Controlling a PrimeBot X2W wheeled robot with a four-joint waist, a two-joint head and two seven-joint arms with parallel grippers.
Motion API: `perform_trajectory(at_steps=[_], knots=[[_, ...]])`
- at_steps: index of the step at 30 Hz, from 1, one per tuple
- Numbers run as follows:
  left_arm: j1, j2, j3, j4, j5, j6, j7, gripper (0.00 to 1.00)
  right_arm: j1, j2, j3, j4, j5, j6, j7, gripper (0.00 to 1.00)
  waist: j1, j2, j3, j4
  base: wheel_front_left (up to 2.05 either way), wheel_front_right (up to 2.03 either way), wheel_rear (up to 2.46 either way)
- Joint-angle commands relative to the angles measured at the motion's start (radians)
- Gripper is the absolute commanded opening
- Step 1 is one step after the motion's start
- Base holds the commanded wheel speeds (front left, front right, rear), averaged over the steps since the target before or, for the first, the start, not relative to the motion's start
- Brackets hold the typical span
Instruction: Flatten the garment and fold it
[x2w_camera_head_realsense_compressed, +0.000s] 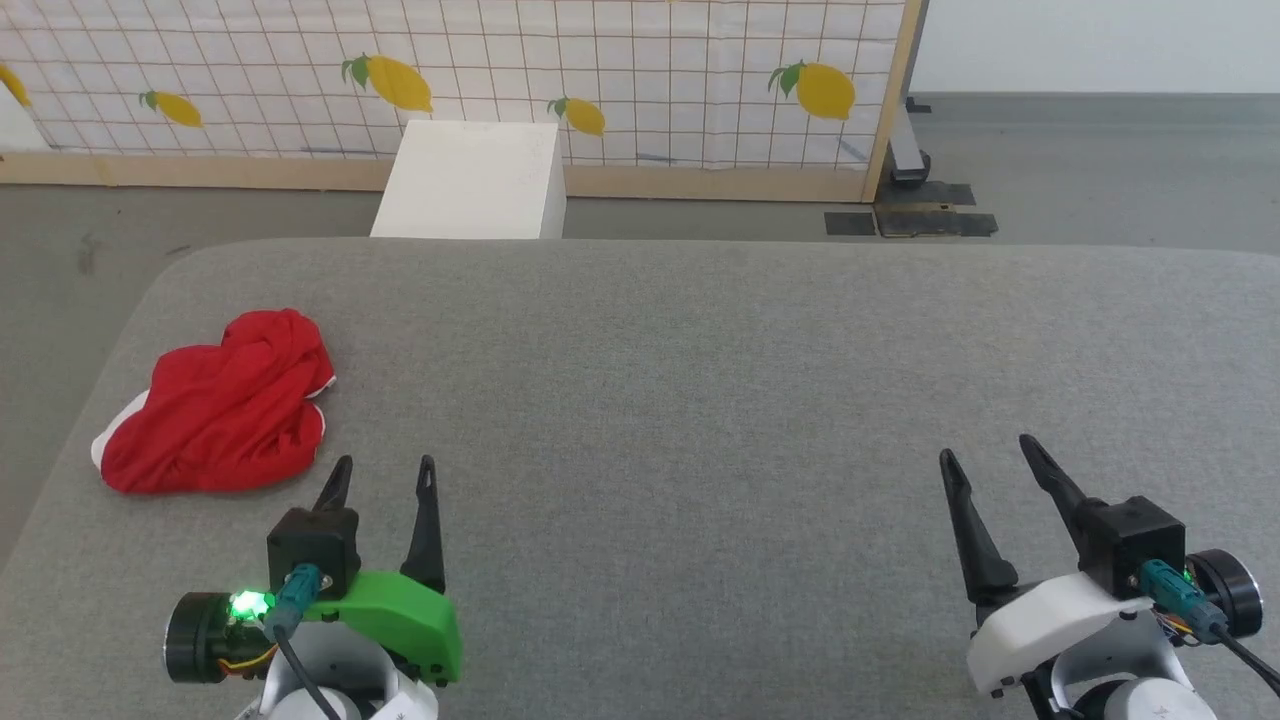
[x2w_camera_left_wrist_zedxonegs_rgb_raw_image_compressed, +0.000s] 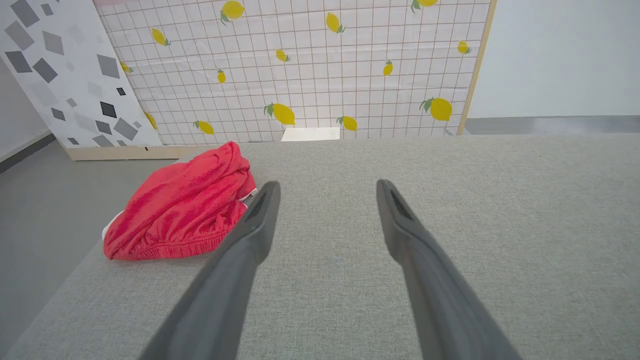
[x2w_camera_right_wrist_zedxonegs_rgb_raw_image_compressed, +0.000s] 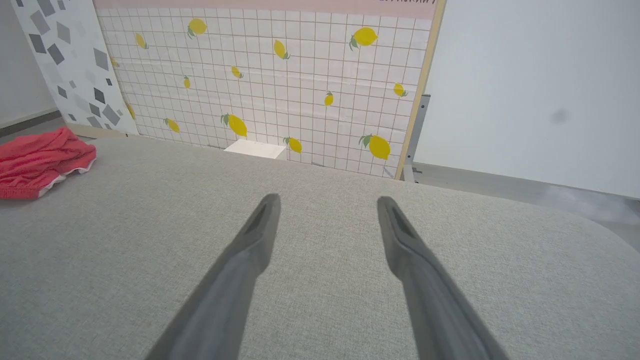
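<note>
Garment: I see the garment (x2w_camera_head_realsense_compressed: 215, 405) as a bunched red heap with white trim peeking out at two edges, not spread at all.
Long axis: the heap runs on a slant, from its near-left end to a raised far-right lump.
Waistband: in the left wrist view the gathered elastic waistband (x2w_camera_left_wrist_zedxonegs_rgb_raw_image_compressed: 170, 248) runs along the garment's near edge, facing my fingers.
Left gripper: my left gripper (x2w_camera_head_realsense_compressed: 385, 465) sits just off the garment's near-right side, fingers spread wide, nothing between them. One fingertip lines up with the garment's right edge, though I cannot tell if it touches.
Right gripper: my right gripper (x2w_camera_head_realsense_compressed: 985, 447) is well apart, far to the garment's right, fingers likewise spread and holding nothing.
Nearer arm: the left, clearly, so I judge the first grab is its job, with a short reach up and to its left.
Edge: the table (x2w_camera_head_realsense_compressed: 700, 350) drops away just beyond the garment's left end, so I would drag away from that side.
Open room: bare grey cloth stretches wide to the garment's right, which looks like enough room for flattening.
Beyond: a white box (x2w_camera_head_realsense_compressed: 470, 180) and a lemon-print screen (x2w_camera_head_realsense_compressed: 600, 70) stand past the garment's far side, off the table.
</note>
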Motion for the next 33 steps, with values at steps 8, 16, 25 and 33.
perform_trajectory(at_steps=[8,16,25,33], knots=[[-0.005,0.018,-0.011,0.005,-0.011,0.014,-0.008,1.00,-0.005,0.001,0.010,-0.007,0.013,-0.001,-0.003,1.00,0.0000,-0.0001,0.010,0.041,0.00,0.00,0.00],[-0.012,0.030,-0.024,0.012,-0.009,0.024,-0.018,1.00,0.009,0.002,0.020,-0.016,0.030,-0.001,0.007,1.00,0.0000,-0.0001,0.016,0.121,0.00,0.00,0.00],[-0.020,0.046,-0.038,0.021,-0.008,0.036,-0.030,1.00,0.036,0.002,0.049,-0.026,0.049,-0.001,0.018,1.00,0.0000,-0.0001,0.010,0.232,0.00,0.00,0.00],[-0.028,0.063,-0.056,0.026,0.005,0.038,-0.035,1.00,0.051,0.003,0.066,-0.034,0.067,-0.002,0.026,1.00,0.0000,-0.0001,0.003,0.315,0.00,0.00,0.00]])
